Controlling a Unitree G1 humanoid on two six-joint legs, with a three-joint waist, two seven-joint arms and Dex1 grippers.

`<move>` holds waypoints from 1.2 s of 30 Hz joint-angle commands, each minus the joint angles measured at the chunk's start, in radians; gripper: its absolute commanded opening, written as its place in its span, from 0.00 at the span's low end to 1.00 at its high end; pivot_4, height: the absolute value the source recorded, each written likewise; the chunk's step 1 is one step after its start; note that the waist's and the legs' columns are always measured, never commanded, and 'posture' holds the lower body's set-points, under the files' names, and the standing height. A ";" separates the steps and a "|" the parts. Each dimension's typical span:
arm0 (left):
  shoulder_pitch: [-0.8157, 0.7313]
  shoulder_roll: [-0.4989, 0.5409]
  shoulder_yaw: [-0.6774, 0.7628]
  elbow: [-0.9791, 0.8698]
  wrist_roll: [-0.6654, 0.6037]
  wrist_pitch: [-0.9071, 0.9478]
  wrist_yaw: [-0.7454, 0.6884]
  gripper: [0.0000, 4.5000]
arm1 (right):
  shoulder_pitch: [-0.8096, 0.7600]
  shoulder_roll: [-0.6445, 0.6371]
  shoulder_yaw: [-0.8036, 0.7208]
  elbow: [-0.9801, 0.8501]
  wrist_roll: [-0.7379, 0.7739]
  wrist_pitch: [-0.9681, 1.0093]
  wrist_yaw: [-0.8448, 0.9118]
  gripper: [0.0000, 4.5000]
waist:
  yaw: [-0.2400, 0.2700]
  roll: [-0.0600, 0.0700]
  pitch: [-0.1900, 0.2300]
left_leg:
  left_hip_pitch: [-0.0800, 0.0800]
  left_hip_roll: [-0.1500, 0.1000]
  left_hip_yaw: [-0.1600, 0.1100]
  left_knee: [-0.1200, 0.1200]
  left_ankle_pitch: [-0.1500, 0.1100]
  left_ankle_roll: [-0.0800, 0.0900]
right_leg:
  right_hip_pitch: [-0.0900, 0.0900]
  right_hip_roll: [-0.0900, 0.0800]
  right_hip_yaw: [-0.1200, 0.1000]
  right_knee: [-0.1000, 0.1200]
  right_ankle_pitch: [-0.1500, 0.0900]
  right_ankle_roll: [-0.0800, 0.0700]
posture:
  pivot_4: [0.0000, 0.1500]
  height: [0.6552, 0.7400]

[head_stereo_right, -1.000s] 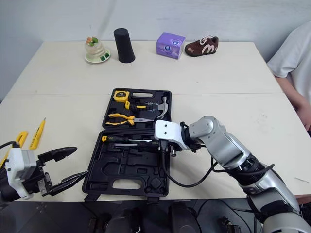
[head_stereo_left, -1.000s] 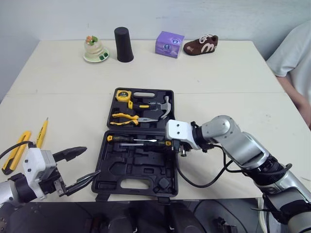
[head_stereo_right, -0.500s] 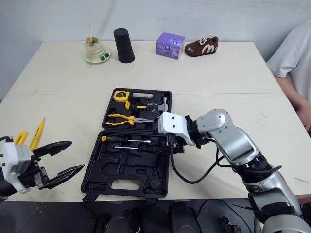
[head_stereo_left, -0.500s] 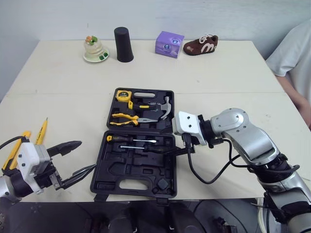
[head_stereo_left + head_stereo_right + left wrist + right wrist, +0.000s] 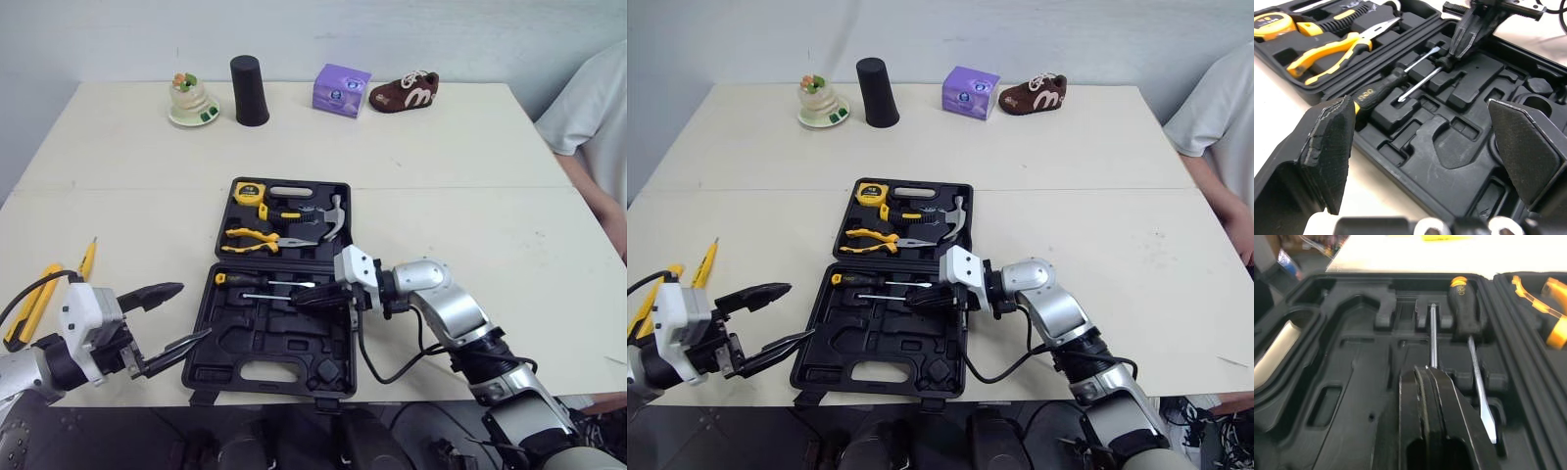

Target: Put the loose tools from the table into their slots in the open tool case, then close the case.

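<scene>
right hand (image 5: 1424, 372) pressed together, tips at screwdriver (image 5: 1433, 333) (in tool case (image 5: 284, 343)) | left hand (image 5: 193, 311) spread, beside case

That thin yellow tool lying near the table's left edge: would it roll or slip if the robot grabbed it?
The thin yellow tool looks slim and straight, so probably stiff and light. Its narrow body may well roll if nudged sideways. It lies flat on the table, so the open left gripper would likely have to pinch low across it.
</scene>
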 commanded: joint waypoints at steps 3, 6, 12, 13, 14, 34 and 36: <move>0.019 -0.009 0.014 -0.029 0.009 -0.020 0.004 1.00 | 0.027 -0.029 0.059 0.024 -0.096 0.056 -0.038 0.01 | 0.001 -0.002 -0.001 | 0.002 0.000 0.000 0.000 0.000 0.000 | 0.002 0.000 0.000 0.000 0.000 0.000 | 1.00 1.00; 0.024 -0.012 0.012 -0.028 0.011 -0.024 0.006 1.00 | 0.034 -0.050 0.090 0.012 -0.122 0.107 -0.038 0.01 | 0.002 -0.002 -0.001 | 0.005 0.000 -0.001 0.001 0.000 0.000 | 0.006 -0.001 -0.001 0.000 0.000 0.000 | 1.00 1.00; 0.027 -0.018 0.007 -0.024 0.017 -0.027 0.007 1.00 | 0.017 -0.063 0.141 0.014 -0.155 0.204 -0.045 0.01 | 0.003 -0.004 -0.005 | 0.023 0.000 -0.002 -0.004 -0.002 -0.002 | 0.025 -0.001 -0.003 -0.006 -0.001 -0.002 | 1.00 1.00; 0.028 -0.018 0.007 -0.024 0.018 -0.027 0.006 1.00 | 0.015 -0.064 0.146 0.016 -0.157 0.209 -0.045 0.01 | 0.003 -0.005 -0.006 | 0.023 0.000 -0.003 -0.004 -0.003 -0.002 | 0.026 -0.001 -0.003 -0.007 -0.001 -0.002 | 1.00 1.00; 0.026 -0.019 0.004 -0.025 0.020 -0.026 0.008 1.00 | 0.010 -0.062 0.145 0.027 -0.157 0.201 -0.048 0.01 | 0.003 -0.006 -0.007 | 0.024 0.000 -0.003 -0.004 -0.003 -0.002 | 0.027 -0.001 -0.004 -0.007 -0.001 -0.002 | 1.00 1.00; 0.026 -0.057 0.387 0.270 0.127 -0.147 0.187 1.00 | 0.092 -0.354 -0.540 0.129 0.176 -0.153 0.040 0.43 | 0.027 -0.002 -0.001 | 0.016 -0.001 -0.001 -0.002 -0.012 0.002 | 0.023 -0.003 -0.003 -0.016 -0.001 -0.002 | 1.00 1.00; 0.029 -0.054 0.426 0.318 0.132 -0.156 0.201 1.00 | 0.095 -0.401 -0.576 0.188 0.159 -0.208 0.023 0.64 | 0.025 -0.001 0.000 | 0.015 -0.001 0.001 -0.003 -0.012 0.002 | 0.020 -0.003 -0.002 -0.016 -0.001 -0.002 | 1.00 1.00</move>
